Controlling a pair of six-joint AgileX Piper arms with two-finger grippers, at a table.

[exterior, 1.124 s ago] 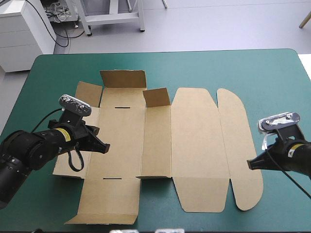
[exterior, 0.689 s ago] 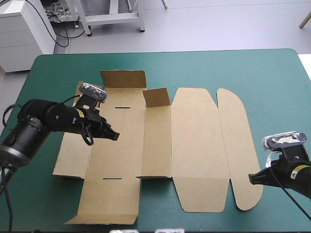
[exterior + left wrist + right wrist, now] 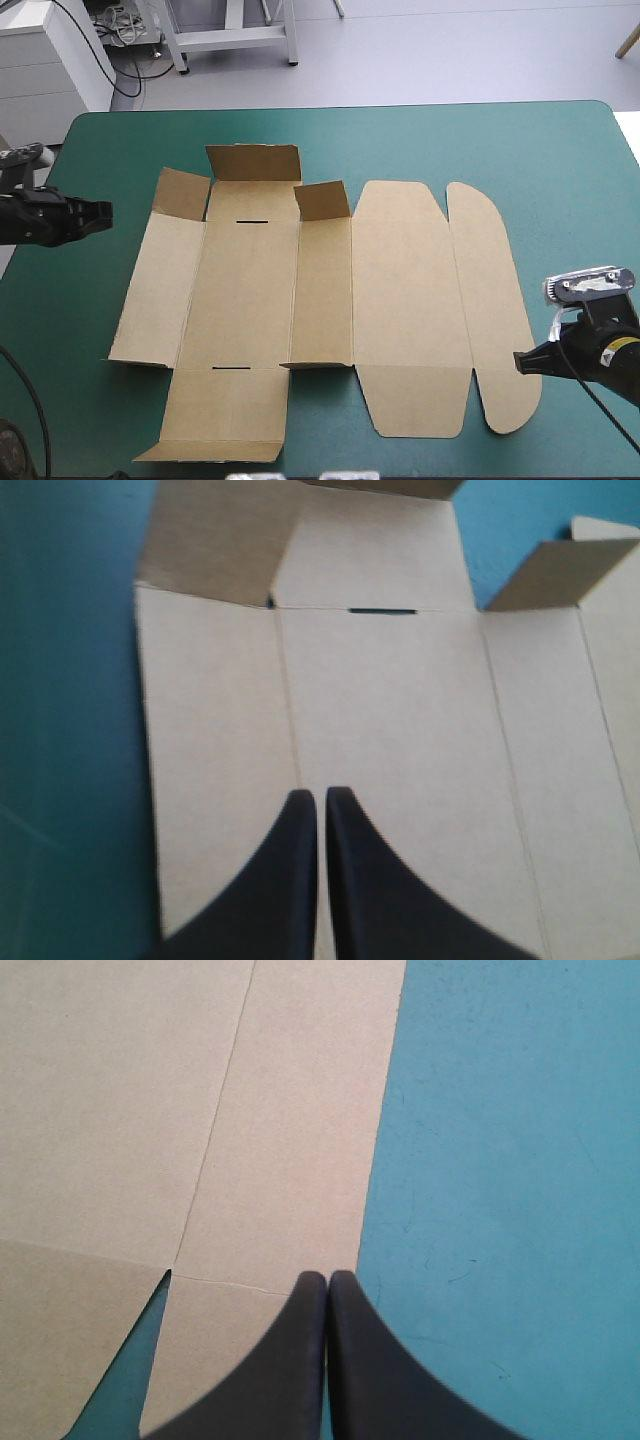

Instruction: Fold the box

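Observation:
The brown box (image 3: 400,300) lies as a flat cut sheet in the middle of the table. Three small flaps (image 3: 253,162) stand up along its far side, and the rounded lid flap (image 3: 495,300) lies flat at the right. My left gripper (image 3: 103,212) is shut and hovers by the table's left edge, apart from the sheet. In the left wrist view the left gripper (image 3: 321,795) points toward the box (image 3: 400,730) with nothing between its fingers. My right gripper (image 3: 518,362) is shut at the near right rim of the lid flap. In the right wrist view the right gripper (image 3: 327,1278) sits at the edge of the box (image 3: 150,1110).
The teal-green cover (image 3: 560,170) shows on every side of the sheet, widest at the left and at the right. A white cabinet (image 3: 50,60) stands beyond the table's far left corner.
My left arm has drawn back from above the box's left panels to the table's left edge. The right gripper has barely shifted. The box lies as before.

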